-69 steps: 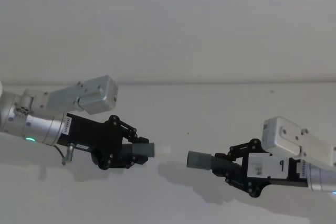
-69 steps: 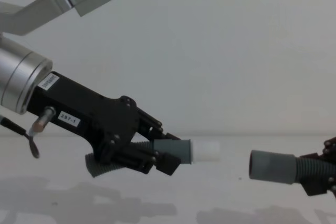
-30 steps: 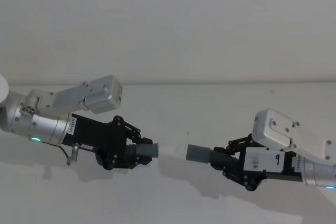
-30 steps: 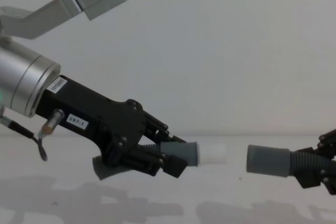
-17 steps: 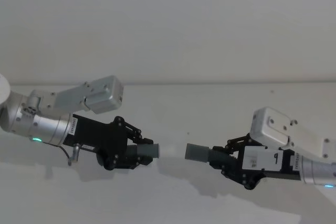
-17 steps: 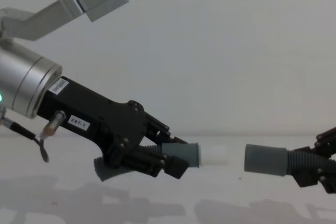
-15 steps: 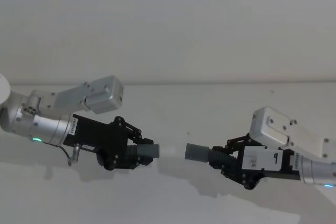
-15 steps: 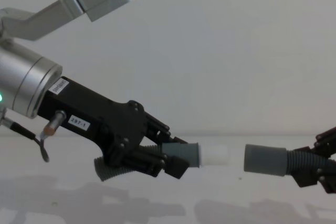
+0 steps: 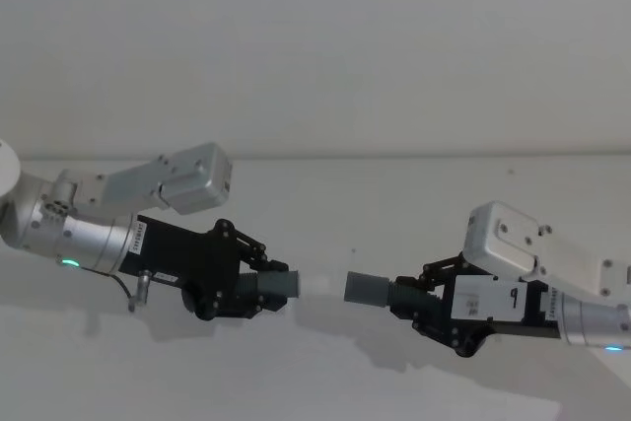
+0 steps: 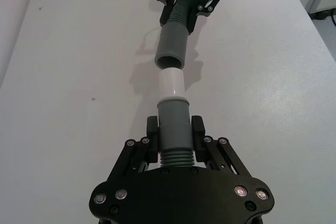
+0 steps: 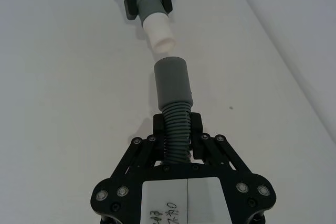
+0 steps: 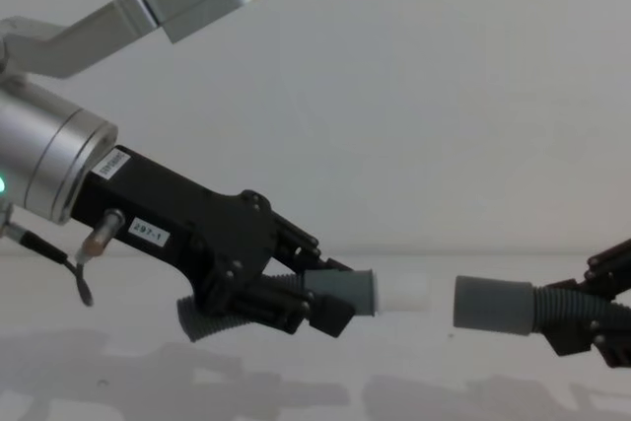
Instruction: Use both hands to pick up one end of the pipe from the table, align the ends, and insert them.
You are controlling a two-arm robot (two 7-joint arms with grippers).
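Pipe (image 12: 212,317) middle hidden behind left hand (image 12: 315,298); right hand (image 12: 601,317) cropped.

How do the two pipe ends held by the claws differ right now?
The left claw grips its cuff directly on the smooth grey sleeve; the right claw grips the ribbed hose behind its cuff.
The left cuff carries a narrower white tip; the right cuff is a plain grey socket with an open mouth.
Both are smooth grey cylinders held above the table, facing each other nearly in line, a small gap between them.
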